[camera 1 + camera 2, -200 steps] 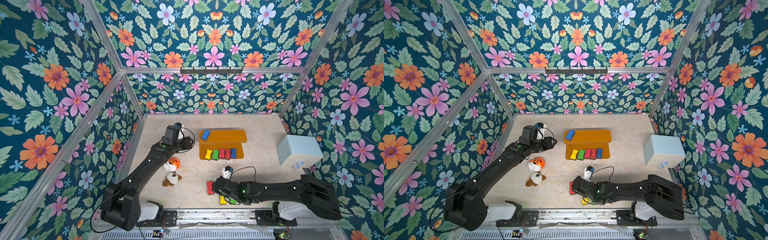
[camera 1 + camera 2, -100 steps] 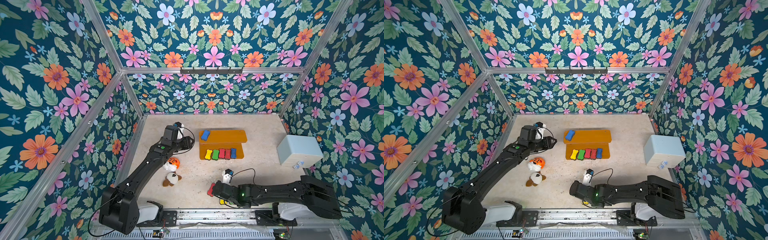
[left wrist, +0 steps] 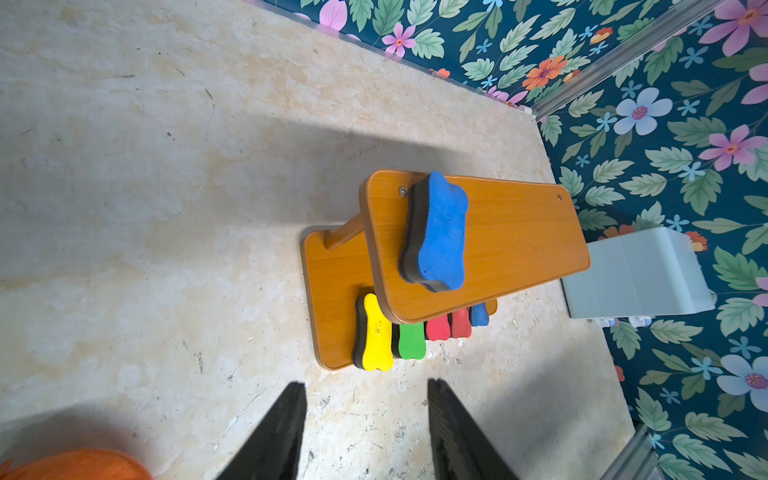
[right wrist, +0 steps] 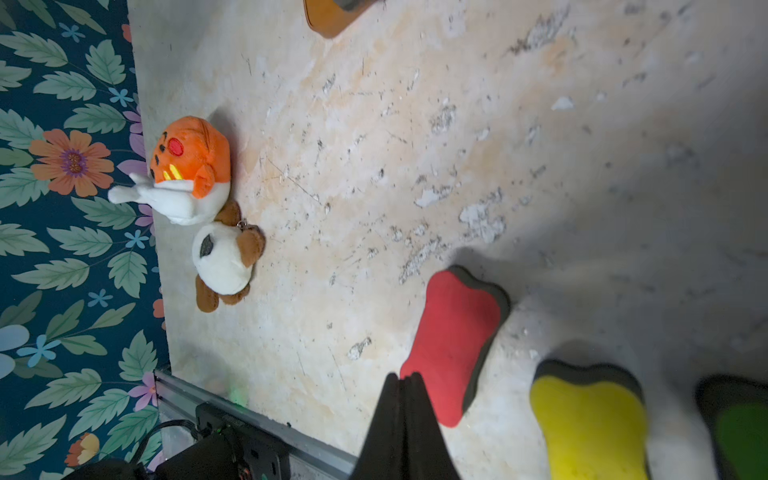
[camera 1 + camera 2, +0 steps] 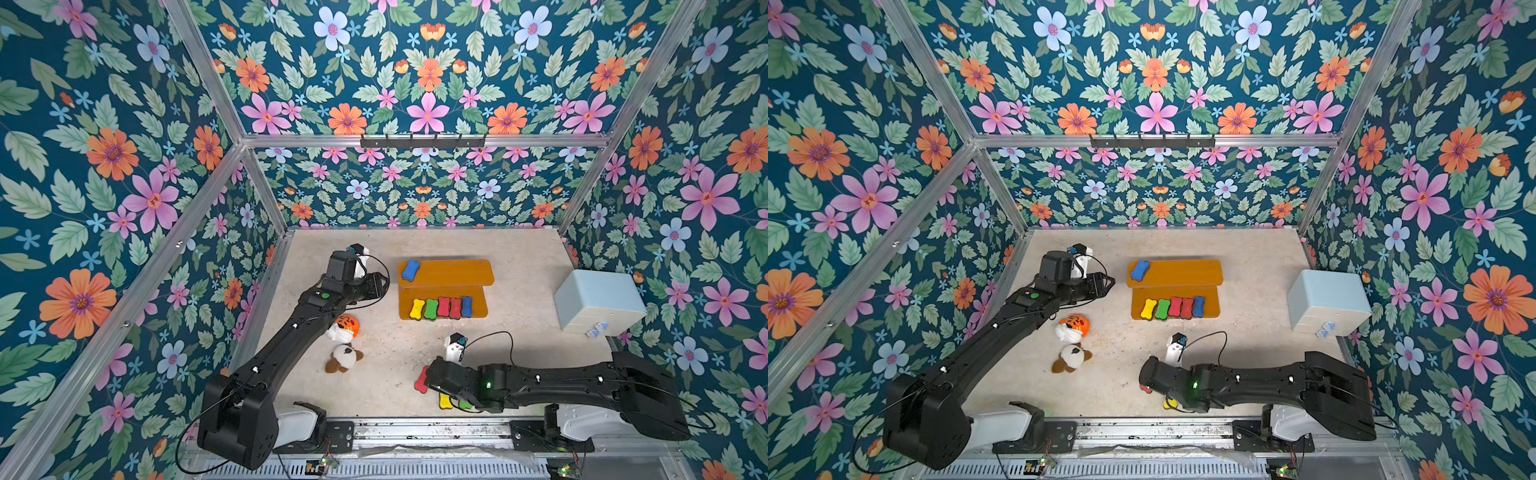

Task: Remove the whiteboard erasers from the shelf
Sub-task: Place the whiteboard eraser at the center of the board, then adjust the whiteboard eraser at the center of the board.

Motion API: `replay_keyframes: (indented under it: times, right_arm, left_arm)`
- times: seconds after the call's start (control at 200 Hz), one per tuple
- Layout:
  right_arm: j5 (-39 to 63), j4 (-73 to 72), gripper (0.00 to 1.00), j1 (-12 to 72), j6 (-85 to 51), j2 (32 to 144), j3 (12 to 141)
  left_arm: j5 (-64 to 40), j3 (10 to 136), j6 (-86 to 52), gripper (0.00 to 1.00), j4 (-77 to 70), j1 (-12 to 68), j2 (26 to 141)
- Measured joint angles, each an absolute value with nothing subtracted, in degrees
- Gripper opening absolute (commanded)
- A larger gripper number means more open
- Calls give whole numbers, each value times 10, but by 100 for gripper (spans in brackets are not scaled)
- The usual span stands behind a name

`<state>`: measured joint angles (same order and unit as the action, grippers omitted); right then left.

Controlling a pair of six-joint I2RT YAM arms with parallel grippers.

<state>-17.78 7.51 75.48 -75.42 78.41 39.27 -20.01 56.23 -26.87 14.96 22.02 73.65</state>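
1. At the front edge of the surface [image 5: 374, 386], close to the rail: three whiteboard erasers already off the shelf, namely the red eraser [image 5: 422, 379], yellow eraser [image 5: 445, 401] and green eraser [image 5: 464, 404]. Last two partly hidden under the right arm [image 5: 540, 380].
2. Right jaws clenched together, empty, just beside the red eraser.
3. Further back, toward the left: an orange plush toy [image 5: 347, 326] and a brown-and-white plush toy [image 5: 344, 357], no part of the job.
4. Beyond, on the lower tier of the shelf [image 5: 457, 272]: a tight row of five erasers [image 5: 441, 308], yellow, green, red, red, blue.
5. On the upper tier, at its left end: one blue eraser [image 5: 410, 270], long axis running near to far, slightly slanted, crosswise to the board.
6. Left arm [image 5: 291, 336] alongside that end, left jaws released with nothing between them, pointing toward the shelf. Blue eraser just off to their right. Judged the nearer arm by far for this pick.
7. Far right: a pale blue box [image 5: 598, 301].
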Motion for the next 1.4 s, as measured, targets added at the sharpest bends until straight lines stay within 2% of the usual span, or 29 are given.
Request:
replay_keyframes:
  times: [0.185, 0.41, 0.86, 1.4]
  right_arm:
    - [-132, 75, 29, 687, -656, 774, 398]
    - [-64, 69, 36, 628, -555, 806, 411]
    - [39, 28, 37, 604, -466, 900, 436]
    - [88, 15, 37, 604, -453, 916, 434]
  left_arm:
    - [-200, 563, -269, 53, 150, 220, 738]
    - [-198, 564, -269, 53, 150, 220, 744]
    - [-190, 564, -266, 53, 150, 220, 758]
    - [-179, 570, -264, 53, 152, 219, 766]
